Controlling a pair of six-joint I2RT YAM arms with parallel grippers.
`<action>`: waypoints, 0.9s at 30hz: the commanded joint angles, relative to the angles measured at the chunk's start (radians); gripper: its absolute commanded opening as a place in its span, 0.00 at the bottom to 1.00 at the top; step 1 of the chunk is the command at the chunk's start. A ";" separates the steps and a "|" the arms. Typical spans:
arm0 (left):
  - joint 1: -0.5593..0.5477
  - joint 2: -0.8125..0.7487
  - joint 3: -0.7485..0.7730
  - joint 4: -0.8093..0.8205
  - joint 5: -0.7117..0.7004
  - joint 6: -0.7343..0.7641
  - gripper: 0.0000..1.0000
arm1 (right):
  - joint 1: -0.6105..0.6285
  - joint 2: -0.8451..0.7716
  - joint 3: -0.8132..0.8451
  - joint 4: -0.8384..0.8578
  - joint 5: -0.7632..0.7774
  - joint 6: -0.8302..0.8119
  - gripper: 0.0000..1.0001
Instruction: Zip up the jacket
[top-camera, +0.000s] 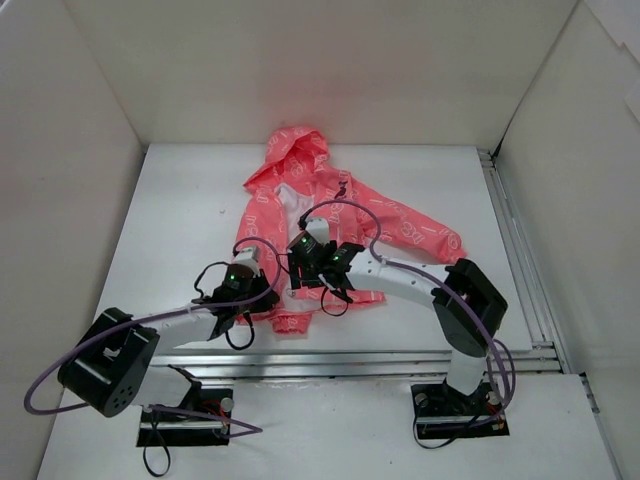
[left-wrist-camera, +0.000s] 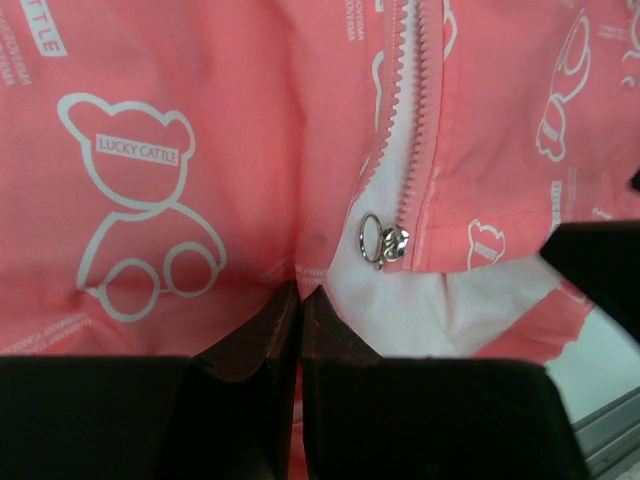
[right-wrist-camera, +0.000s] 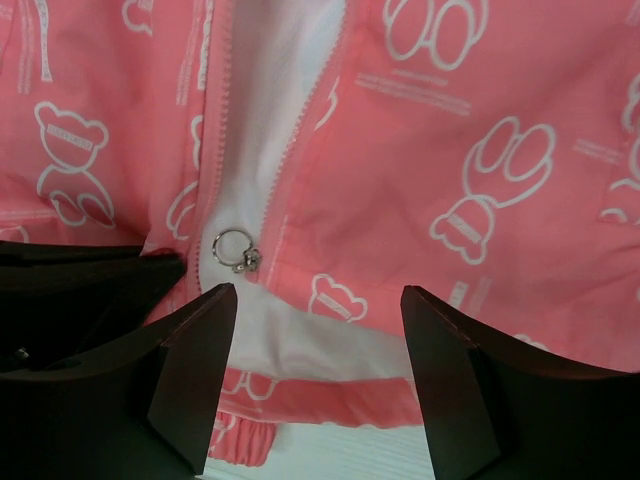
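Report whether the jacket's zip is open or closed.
Open: on the jacket, the slider sits at the bottom, teeth rows apart, white lining showing.

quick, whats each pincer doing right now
Left pincer: closed, pinching the jacket at its bottom hem.
Right pincer: open, holding nothing, near the zipper pull.

Bright, even overhead light fills the top view, leaving the white table (top-camera: 180, 220) and walls (top-camera: 330, 70) almost shadowless. In the wrist views the dark fingers (left-wrist-camera: 250, 350) loom blurred and underexposed in the foreground. The jacket (left-wrist-camera: 200, 150) print stays fairly sharp, and the metal zipper pull (left-wrist-camera: 383, 242) catches small glints.
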 joint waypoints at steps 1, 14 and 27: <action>0.008 0.042 0.011 0.115 0.056 -0.038 0.00 | 0.027 0.039 0.066 -0.009 0.028 0.040 0.64; 0.018 0.008 -0.026 0.126 0.035 -0.052 0.00 | 0.029 0.122 0.066 -0.017 0.046 0.081 0.52; 0.018 0.007 -0.035 0.135 0.041 -0.058 0.00 | 0.030 0.173 0.097 -0.014 0.082 0.091 0.41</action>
